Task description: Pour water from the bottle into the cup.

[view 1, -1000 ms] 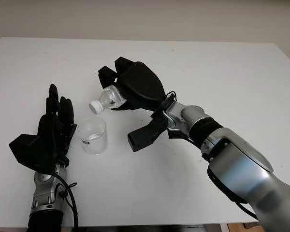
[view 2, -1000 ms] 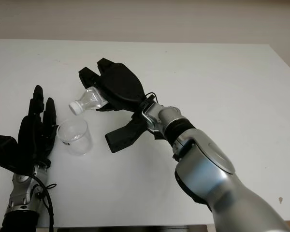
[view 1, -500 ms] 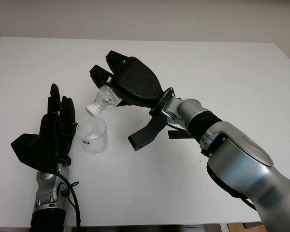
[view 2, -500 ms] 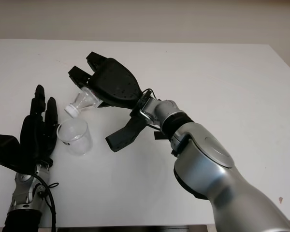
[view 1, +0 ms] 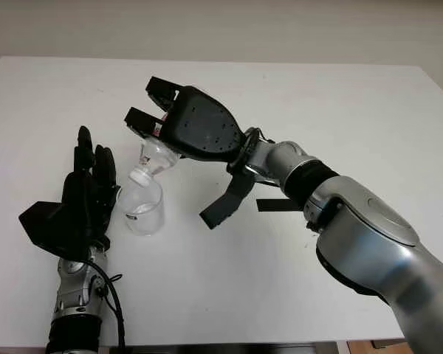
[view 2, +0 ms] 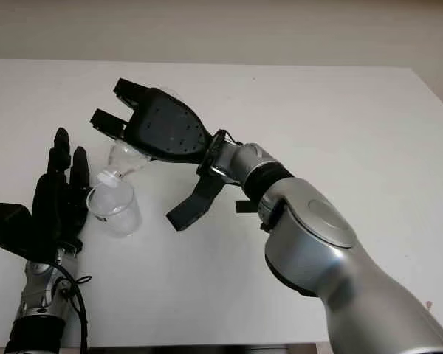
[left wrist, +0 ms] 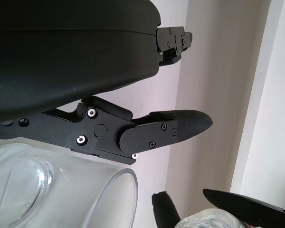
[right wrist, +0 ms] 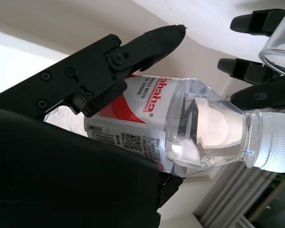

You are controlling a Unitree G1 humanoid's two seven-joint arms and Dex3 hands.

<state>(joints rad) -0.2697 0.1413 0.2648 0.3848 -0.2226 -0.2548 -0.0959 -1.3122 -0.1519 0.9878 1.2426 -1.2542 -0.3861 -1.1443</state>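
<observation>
**Inspector:** Bottle (view 1: 156, 153) first, head camera. Where does it sit?

**Assistant:** Left of centre in the frame, gripped in the right hand (view 1: 183, 131), whose fingers are curled around its body. It is tipped steeply, neck down and to the left, and its white cap (view 1: 137, 175) sits just over the rim of the cup (view 1: 142, 209). The cup stands on the white table (view 1: 340, 103) in the lower left part of the frame.

**Inspector:** And the other hand?

**Assistant:** The left hand (view 1: 85, 199) is upright at the lower left, just beside the cup, holding nothing, open. Whether it touches the glass I cannot tell.

**Inspector:** Left wrist camera.

**Assistant:** The cup's rim (left wrist: 126, 190) curves through the lower left of that frame, close under the hand's black shell.

**Inspector:** Right wrist camera.

**Assistant:** The bottle runs across the middle, red-and-white label (right wrist: 142, 102) under a finger, clear water inside. The cap is at the right edge and looks screwed on.

**Inspector:** Which step, in your judgement?

**Assistant:** The tilt over the cup, pouring position reached. No stream is visible.

**Inspector:** What does the next move call for?

**Assistant:** Holding the mouth over the cup. With the cap on, I would expect nothing to flow.
</observation>
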